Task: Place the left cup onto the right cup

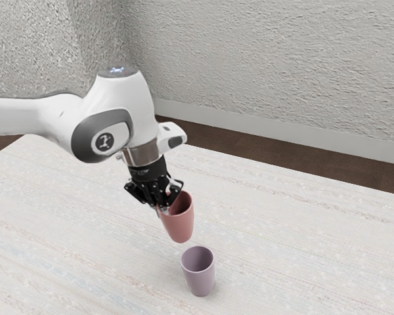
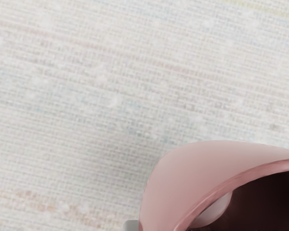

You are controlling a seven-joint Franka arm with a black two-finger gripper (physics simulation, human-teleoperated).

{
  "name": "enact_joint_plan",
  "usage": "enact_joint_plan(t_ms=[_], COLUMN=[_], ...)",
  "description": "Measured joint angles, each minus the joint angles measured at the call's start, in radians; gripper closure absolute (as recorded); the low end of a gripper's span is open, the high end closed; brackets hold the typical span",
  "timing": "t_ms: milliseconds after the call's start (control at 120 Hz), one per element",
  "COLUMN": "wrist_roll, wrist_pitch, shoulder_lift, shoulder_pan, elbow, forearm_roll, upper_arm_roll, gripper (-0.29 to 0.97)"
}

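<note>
Pink cup gripped at its rim between the fingers of the hand, tilted and lifted clear of the counter, hanging near but apart at about eleven o'clock from the upright purple cup on that counter.

The gripper clamps the tilted pink cup by its rim above the table; the purple cup stands upright at its five o'clock.
</note>
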Motion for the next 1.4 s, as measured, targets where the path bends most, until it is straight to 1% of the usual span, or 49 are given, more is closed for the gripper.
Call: enact_joint_plan(t_ms=[225,717,1400], wrist_roll=[-0.081,-0.216,-0.306], wrist_pitch=[-0.005,0.011,0.056], shoulder_lift=[-0.026,-0.013,0.045], shoulder_pan=[0.003,0.003,0.003], elbow=[-0.021,-0.022,-0.023], forearm_roll=[-0.004,-0.015,-0.017], upper_arm_roll=[-0.041,-0.084,-0.087], gripper=[0.78,0.78,0.78])
